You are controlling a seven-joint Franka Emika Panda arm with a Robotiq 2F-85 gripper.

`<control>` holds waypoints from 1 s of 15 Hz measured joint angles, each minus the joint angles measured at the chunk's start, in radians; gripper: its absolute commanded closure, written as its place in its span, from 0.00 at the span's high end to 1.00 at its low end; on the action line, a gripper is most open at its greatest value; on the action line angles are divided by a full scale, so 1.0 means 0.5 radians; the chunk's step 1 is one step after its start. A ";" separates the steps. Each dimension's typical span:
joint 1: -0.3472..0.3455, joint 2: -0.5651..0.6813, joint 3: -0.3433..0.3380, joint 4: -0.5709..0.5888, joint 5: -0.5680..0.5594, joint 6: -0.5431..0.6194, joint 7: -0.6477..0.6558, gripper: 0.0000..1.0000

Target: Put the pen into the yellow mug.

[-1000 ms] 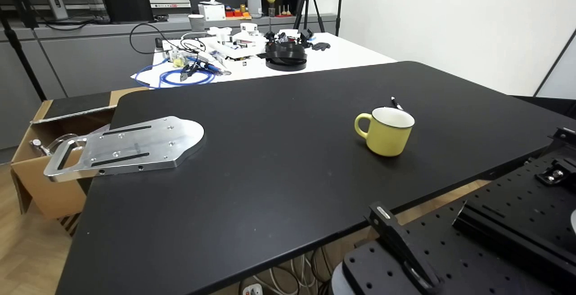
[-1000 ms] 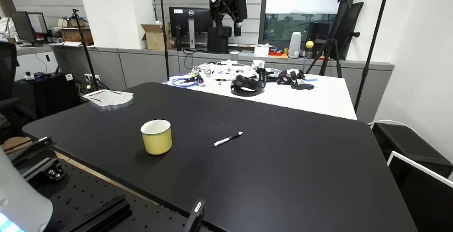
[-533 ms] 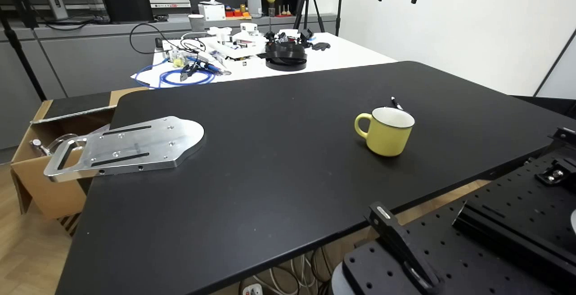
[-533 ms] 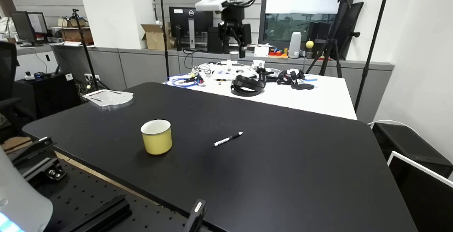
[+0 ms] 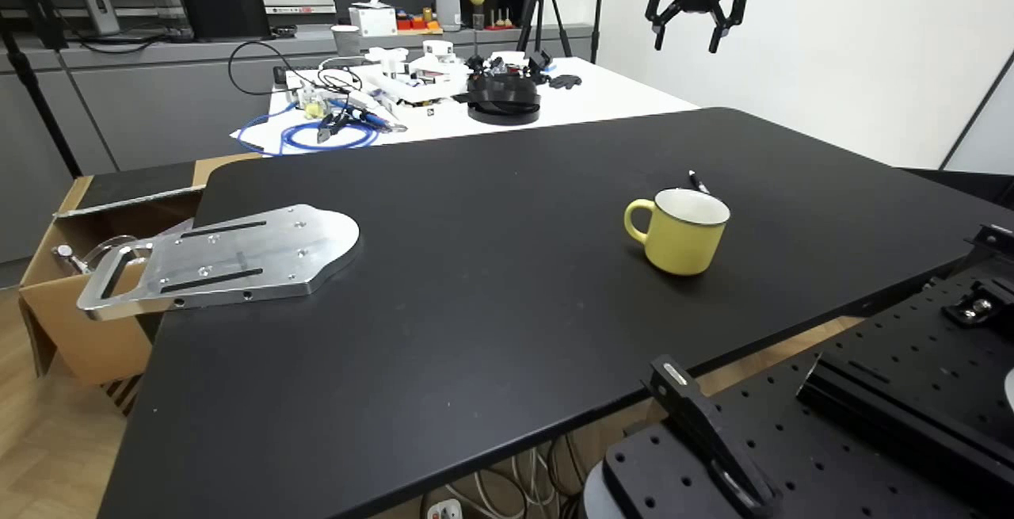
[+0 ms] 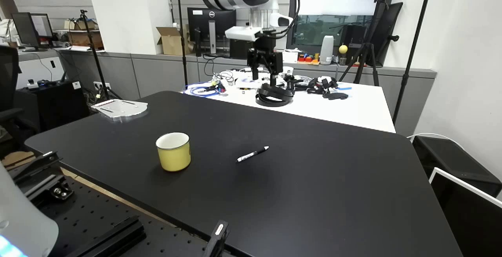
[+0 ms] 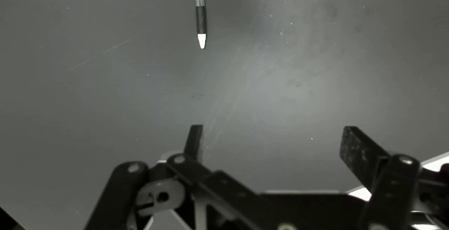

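Pen point(image 6: 253, 154) near yellow mug point(image 6: 174, 158) on black tabletop point(image 6: 313, 186), metal plate point(image 6: 122, 108) well apart.

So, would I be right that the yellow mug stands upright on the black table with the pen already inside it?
Not quite: an exterior view shows the pen lying on the black table, apart from the yellow mug, which does stand upright there.

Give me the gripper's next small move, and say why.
Probably ease the gripper across toward the pen, jaws open, before lowering it. In the wrist view the pen lies at the top edge, beyond the jaws and left of their gap's middle, so going straight down would likely miss. Both exterior views show the gripper raised and the pen lying outside the yellow mug.
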 measured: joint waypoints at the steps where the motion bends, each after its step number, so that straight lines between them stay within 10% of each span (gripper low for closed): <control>1: 0.000 0.036 0.000 0.016 0.008 0.009 -0.015 1.00; 15: -0.024 0.372 -0.017 -0.031 0.030 0.064 -0.141 1.00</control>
